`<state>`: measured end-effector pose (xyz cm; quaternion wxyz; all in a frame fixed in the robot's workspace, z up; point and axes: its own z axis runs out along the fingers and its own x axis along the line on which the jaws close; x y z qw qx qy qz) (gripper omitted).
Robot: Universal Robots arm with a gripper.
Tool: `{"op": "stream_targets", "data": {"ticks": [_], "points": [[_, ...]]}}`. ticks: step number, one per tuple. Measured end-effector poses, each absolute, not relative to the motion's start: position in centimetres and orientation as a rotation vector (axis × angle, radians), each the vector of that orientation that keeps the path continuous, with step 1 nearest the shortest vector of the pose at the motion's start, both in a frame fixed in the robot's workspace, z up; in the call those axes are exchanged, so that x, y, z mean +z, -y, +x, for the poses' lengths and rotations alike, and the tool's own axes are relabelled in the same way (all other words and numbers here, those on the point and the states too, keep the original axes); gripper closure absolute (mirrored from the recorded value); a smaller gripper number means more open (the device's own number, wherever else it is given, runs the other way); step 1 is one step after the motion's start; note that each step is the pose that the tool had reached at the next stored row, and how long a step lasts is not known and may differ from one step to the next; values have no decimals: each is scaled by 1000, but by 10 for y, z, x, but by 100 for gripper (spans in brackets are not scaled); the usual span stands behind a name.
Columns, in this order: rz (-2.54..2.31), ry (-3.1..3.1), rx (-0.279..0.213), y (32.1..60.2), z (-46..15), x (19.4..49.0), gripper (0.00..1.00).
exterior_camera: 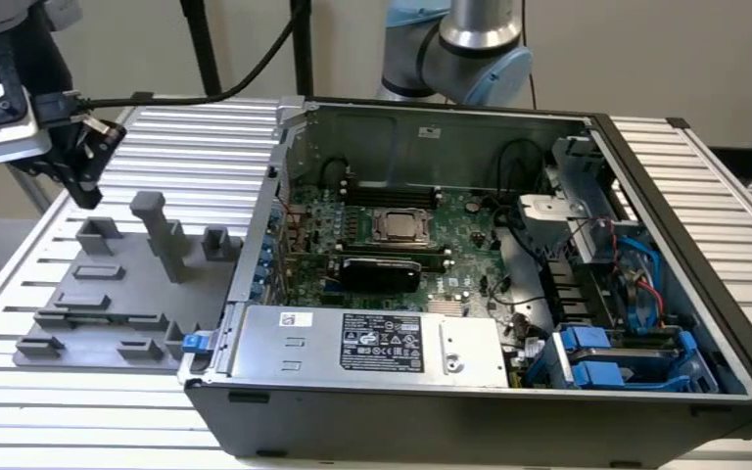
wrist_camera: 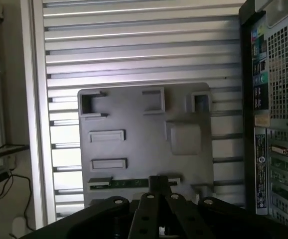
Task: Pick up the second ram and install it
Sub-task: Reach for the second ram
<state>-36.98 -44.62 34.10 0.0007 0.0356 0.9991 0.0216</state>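
Exterior cam sits up high, looking down at an angle over the open computer case (exterior_camera: 481, 421) and grey holder plate (exterior_camera: 102, 313). Wrist cam looks pretty much straight down from close up, sharing that plate, the slatted tabletop (exterior_camera: 193, 127) and the case's outer wall.

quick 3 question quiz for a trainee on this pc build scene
1. True or false: the gripper is inside the computer case.
2. In the exterior view, on which side of the case does the grey fixture tray lie? A) left B) right C) on top of it
3. Fill in: in the wrist view, the green second ram rests on the ____.
Key: 1 false, it is over the tray; 2 A; 3 fixture tray.
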Motion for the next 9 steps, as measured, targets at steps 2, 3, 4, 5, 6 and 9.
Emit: {"op": "stream_targets", "data": {"ticks": [2,3,4,5,6,9], "points": [[112,-3139,68,451,-372,338,100],[112,-3140,68,454,-374,336,100],[112,-3141,68,456,-375,334,100],[112,-3142,68,459,-377,332,100],[112,-3142,68,461,-378,331,100],[112,-3143,68,468,-383,326,100]]}}
